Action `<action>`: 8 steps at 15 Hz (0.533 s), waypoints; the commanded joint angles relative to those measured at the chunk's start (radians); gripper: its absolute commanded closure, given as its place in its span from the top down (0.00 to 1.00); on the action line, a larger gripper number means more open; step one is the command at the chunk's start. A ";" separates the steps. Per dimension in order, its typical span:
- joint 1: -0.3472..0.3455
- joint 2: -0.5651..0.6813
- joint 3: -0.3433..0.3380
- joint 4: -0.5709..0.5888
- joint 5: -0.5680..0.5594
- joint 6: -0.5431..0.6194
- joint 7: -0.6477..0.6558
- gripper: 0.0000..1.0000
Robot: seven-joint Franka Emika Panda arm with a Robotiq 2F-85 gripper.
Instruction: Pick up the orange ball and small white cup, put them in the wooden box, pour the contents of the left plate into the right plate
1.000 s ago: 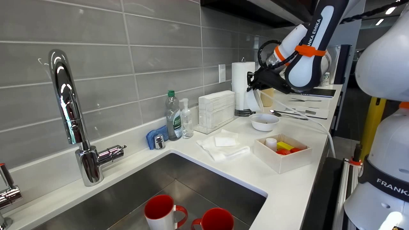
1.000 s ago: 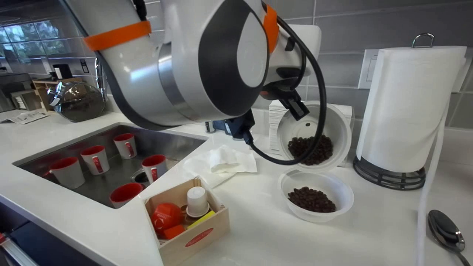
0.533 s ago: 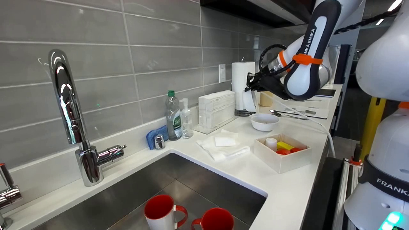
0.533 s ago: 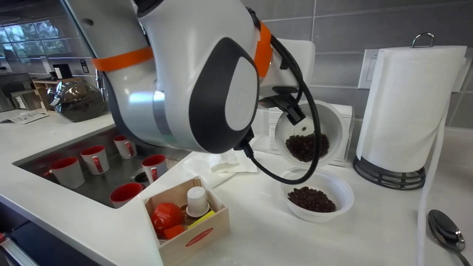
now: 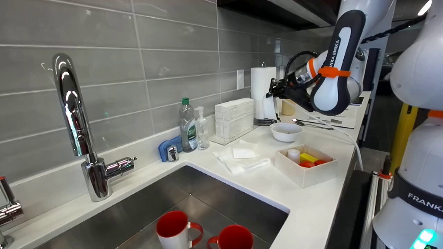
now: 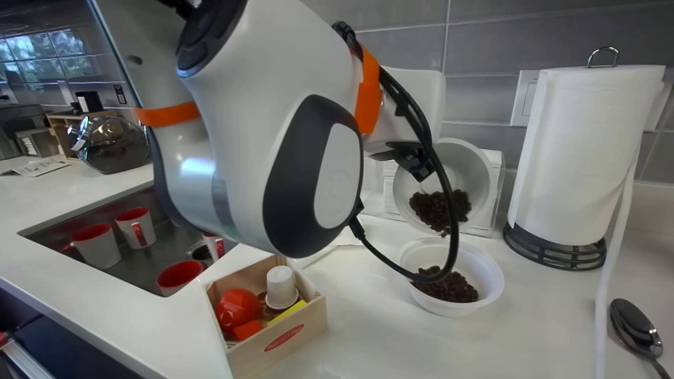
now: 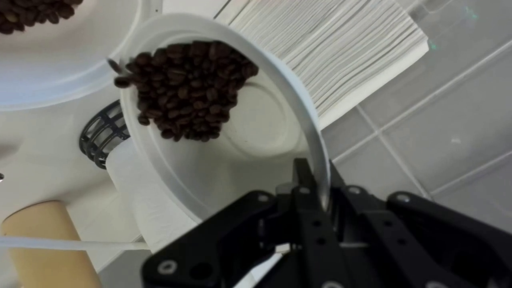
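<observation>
My gripper is shut on the rim of a white bowl, which also shows in both exterior views. The bowl is steeply tilted. Dark beans are heaped at its low lip, and a few are at or past the edge. A second white bowl with beans stands on the counter just below; it also shows in the wrist view. The orange ball and small white cup lie in the wooden box. The arm partly hides the gripper in that exterior view.
A paper towel roll stands beside the bowls, with a white cable and a spoon nearby. A napkin holder is at the wall. The sink holds several red-and-white mugs.
The arm's forearm and wrist have lowered and turned. The held bowl has tilted further, and its beans have slid to the low lip, with a few coming over the edge.
</observation>
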 commanded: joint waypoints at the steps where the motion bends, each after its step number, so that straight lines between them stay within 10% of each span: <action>1: 0.032 0.027 -0.043 0.000 0.021 0.088 -0.018 0.00; 8: 0.010 0.048 -0.034 0.000 0.016 0.155 -0.034 0.00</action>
